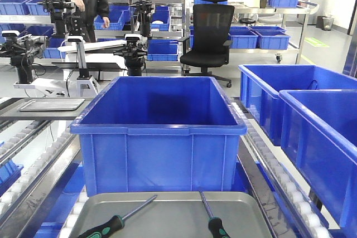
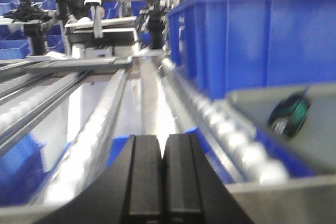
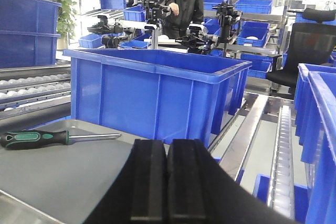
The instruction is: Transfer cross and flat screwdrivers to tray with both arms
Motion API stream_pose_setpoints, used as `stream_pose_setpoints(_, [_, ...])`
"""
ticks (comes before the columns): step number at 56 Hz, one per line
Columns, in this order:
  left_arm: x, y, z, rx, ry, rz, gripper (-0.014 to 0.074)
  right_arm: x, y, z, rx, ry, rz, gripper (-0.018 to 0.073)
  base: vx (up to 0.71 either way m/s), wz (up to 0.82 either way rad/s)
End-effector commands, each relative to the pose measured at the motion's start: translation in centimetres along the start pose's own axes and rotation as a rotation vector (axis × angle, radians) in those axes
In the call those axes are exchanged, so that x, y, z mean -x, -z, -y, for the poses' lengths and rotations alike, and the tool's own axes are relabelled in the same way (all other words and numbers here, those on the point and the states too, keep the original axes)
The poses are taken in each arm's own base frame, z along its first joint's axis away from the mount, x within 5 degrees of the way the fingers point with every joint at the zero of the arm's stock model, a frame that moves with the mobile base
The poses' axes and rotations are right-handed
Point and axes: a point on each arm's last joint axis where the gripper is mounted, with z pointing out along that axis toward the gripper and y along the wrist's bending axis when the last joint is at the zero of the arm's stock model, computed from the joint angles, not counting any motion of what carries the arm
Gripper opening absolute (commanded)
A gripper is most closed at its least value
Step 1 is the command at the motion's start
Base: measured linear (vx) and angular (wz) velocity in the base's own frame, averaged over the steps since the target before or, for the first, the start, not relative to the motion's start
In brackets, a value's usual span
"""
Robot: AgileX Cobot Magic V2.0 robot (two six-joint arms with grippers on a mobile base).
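Looking at the flat grey metal tray, both black-and-green handled screwdrivers, the left one and the right one, already lie inside. Left pincer and right pincer are clenched, holding nothing. Pull both arms back slowly, without bumping the tray.

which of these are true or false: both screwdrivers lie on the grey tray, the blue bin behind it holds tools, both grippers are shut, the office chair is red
1. Both green-and-black-handled screwdrivers, left one and right one, lie on the grey metal tray. True.
2. The large blue plastic bin behind the tray holds tools. False: the part of its inside that is seen is bare.
3. The left gripper and right gripper are both shut. True; each holds nothing.
4. The office chair is red. False: it is black.
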Motion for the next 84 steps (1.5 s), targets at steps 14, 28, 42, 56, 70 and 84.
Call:
stream_pose_setpoints(14, [1.0,0.4,-0.4,0.059,0.109,0.071,0.0,1.5,0.1,0.2,-0.02,-0.005,0.091,-0.0011,0.0,0.0])
stream_pose_setpoints(28, [1.1,0.4,-0.4,0.059,0.11,0.072,0.0,1.5,0.1,0.2,-0.02,-0.005,0.091,-0.0011,0.0,0.0])
stream_pose_setpoints(42, [1.1,0.4,-0.4,0.059,0.11,0.072,0.0,1.5,0.1,0.2,-0.019,-0.005,0.088,-0.0011,0.0,0.0])
stream_pose_setpoints(56, [1.1,0.4,-0.4,0.059,0.11,0.072,0.0,1.4,0.1,0.2,-0.022,0.014,0.085,-0.0011,0.0,0.0])
stream_pose_setpoints(70, [1.1,0.4,-0.4,0.06,0.11,0.072,0.0,-5.3,-1.3,1.6,-0.233,-0.064,-0.015,-0.0011,0.0,0.0])
stream_pose_setpoints(84, [1.1,0.4,-0.4,0.059,0.11,0.071,0.0,-11.3,-0.6,1.8,-0.338,-0.094,0.029,-0.0011,0.0,0.0])
